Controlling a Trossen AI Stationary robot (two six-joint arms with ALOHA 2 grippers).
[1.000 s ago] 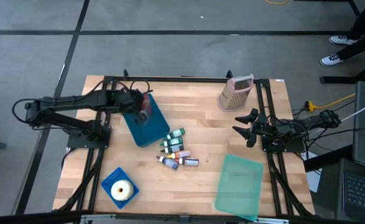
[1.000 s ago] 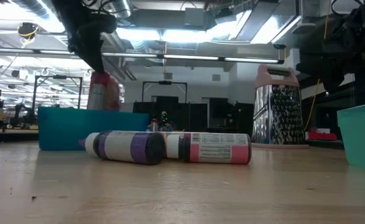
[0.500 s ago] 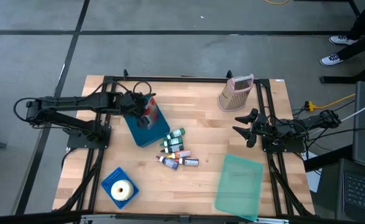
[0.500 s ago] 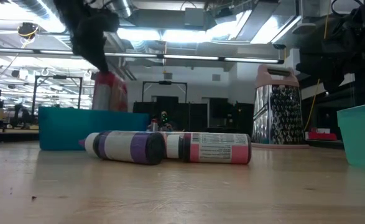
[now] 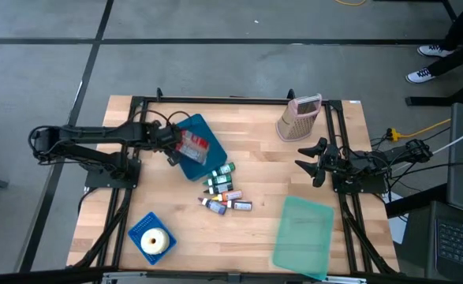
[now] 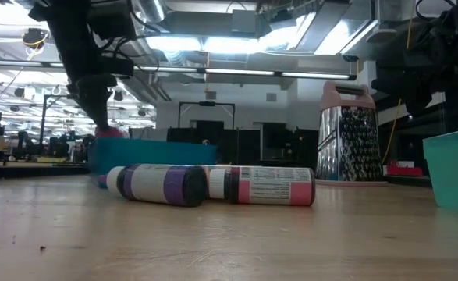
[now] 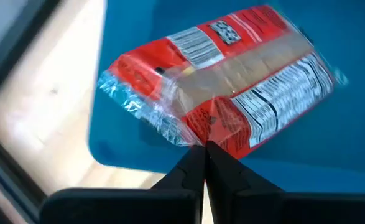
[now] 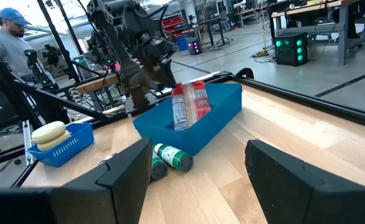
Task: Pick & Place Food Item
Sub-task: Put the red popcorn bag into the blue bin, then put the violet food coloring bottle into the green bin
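My left tool (image 7: 205,152) is pinched shut on the wrapper of the snack packet (image 7: 222,106) lying in the blue bin (image 5: 197,150), so next I should let go.

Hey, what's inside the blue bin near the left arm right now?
A red snack packet lies in the blue bin, with the left claw shut on its crimped end. The bin floor under the packet is covered, so anything beneath it cannot be seen.
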